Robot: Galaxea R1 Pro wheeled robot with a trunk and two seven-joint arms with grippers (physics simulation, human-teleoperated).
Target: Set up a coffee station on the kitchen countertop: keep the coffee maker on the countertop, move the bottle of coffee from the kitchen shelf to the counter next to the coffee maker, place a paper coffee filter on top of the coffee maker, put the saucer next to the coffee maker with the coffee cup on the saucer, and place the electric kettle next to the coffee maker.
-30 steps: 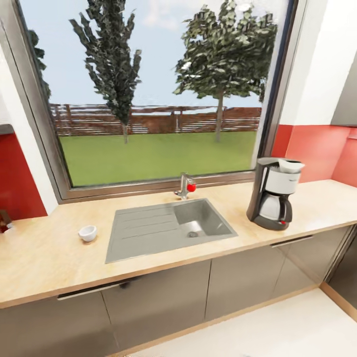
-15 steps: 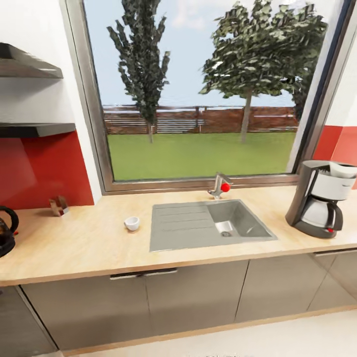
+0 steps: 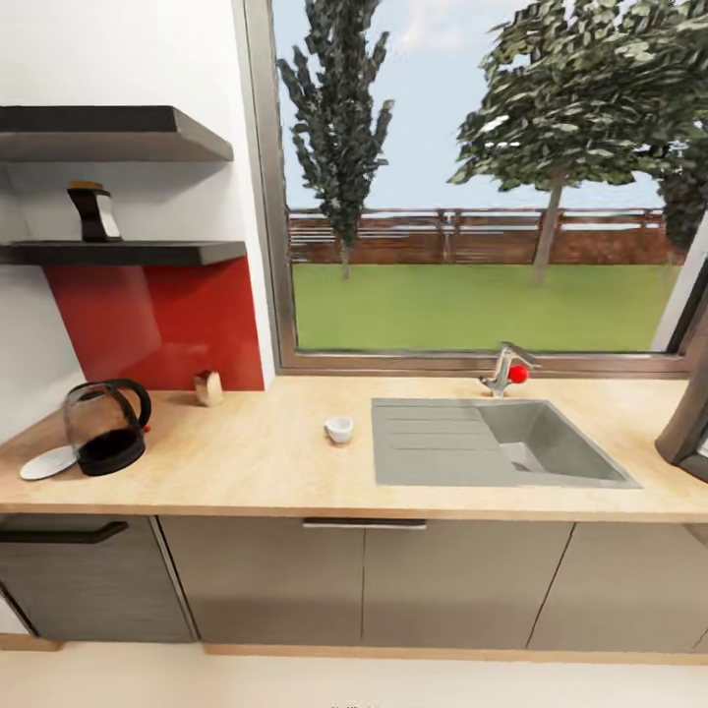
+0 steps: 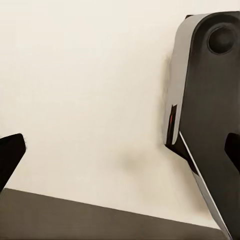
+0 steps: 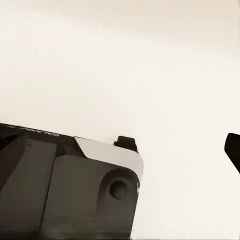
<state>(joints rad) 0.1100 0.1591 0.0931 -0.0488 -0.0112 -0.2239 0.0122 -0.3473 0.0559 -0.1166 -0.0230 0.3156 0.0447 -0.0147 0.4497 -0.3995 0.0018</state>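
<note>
left gripper (image 4: pixel 120 150): fingers spreading wide, gripping nothing, hanging over pale floor | right gripper: one fingertip (image 5: pixel 232 147) showing, opening unclear | electric kettle (image 3: pixel 104 427) sitting beside saucer (image 3: pixel 46 462) on countertop (image 3: pixel 256 462); coffee cup (image 3: pixel 338 429) near sink (image 3: pixel 492 442); coffee bottle (image 3: pixel 93 211) standing on shelf (image 3: pixel 147 253)

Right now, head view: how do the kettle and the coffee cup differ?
The electric kettle is dark with clear glass walls and a looping handle; the coffee cup is plain white. The kettle is much bigger. The kettle stands beside the saucer at the counter's left end; the cup sits alone near the sink. Both stand upright on the countertop.
</note>
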